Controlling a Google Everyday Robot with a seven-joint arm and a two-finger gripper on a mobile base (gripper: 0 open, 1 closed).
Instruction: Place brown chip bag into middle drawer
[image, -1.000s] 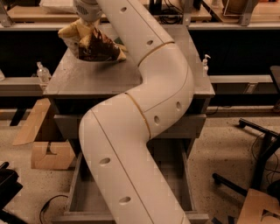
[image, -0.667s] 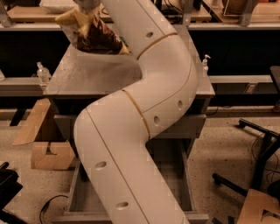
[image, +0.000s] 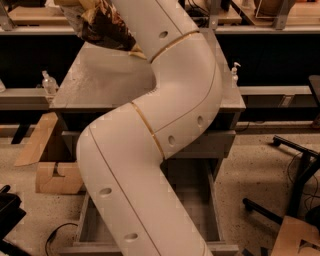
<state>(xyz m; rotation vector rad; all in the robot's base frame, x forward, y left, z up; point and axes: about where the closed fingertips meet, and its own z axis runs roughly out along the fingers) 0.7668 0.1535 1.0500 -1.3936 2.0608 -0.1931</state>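
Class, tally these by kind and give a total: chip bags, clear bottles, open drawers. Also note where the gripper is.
Chip bags: 1 (brown chip bag)
Clear bottles: 2
Open drawers: 1 (middle drawer)
Total: 4
Gripper: beyond the top edge above the bag, not in view.

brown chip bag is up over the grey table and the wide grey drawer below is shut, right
No: the camera view shows the wide grey metal drawer pulled open. The crinkly dark-brown chip bag is up over the grey table, the gripper hidden past the top edge.
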